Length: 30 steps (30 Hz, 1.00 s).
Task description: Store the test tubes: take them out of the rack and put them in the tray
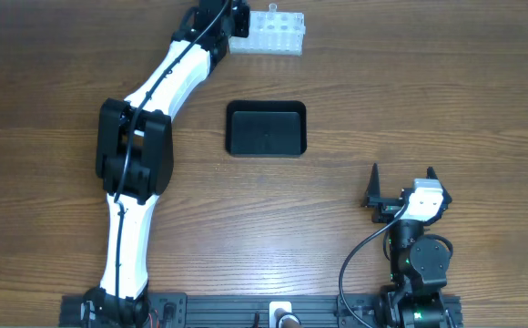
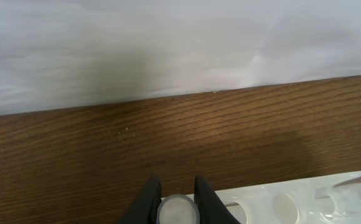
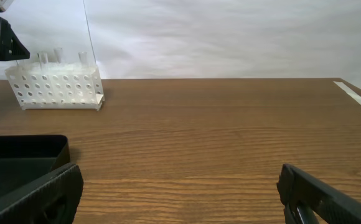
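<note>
wooden table | on it: rack, black tray

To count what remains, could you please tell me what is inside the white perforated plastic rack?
Clear test tubes stand in the white perforated plastic rack. The left gripper grips one; from above its arm covers that end, so no count.
</note>
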Each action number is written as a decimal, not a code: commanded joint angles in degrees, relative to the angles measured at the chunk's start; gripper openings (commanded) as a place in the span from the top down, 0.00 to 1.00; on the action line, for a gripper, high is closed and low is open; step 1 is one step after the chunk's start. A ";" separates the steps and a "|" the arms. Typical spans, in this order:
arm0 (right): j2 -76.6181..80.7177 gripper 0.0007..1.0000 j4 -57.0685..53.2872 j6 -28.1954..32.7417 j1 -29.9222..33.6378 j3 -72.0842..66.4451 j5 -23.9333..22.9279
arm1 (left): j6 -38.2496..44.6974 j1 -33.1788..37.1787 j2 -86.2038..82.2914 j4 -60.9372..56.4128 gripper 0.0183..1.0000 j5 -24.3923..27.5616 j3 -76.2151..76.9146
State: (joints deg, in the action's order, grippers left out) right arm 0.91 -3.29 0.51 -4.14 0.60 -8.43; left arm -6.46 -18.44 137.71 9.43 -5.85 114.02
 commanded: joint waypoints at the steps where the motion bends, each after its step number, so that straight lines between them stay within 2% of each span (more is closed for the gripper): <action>1: -0.57 0.01 -0.26 0.42 0.42 -0.31 0.44 | 0.07 -0.22 -0.61 -0.33 0.87 -0.26 1.31; 10: -0.57 0.01 -0.26 0.42 0.42 -0.31 0.44 | 0.55 -0.22 -11.61 -0.61 0.89 -0.24 1.31; 16: -0.57 0.01 -0.26 0.42 0.42 -0.31 0.44 | 4.59 -1.44 -20.61 -0.50 0.89 -0.24 1.31; 21: -0.57 0.01 -0.26 0.42 0.42 -0.31 0.44 | 4.46 -4.33 -26.62 9.40 0.88 -0.26 1.29; 23: -0.57 0.01 -0.24 0.42 0.42 -0.31 0.44 | 2.19 -5.60 -27.76 15.21 0.88 -0.98 1.29; 30: -0.57 0.01 -0.26 0.42 0.42 -0.31 0.44 | -14.95 -9.70 -27.74 32.59 0.91 -9.05 -2.40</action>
State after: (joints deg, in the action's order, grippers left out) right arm 0.91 -3.29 0.49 -4.14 0.60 -8.43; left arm -12.23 -27.35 108.88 39.88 -10.09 114.19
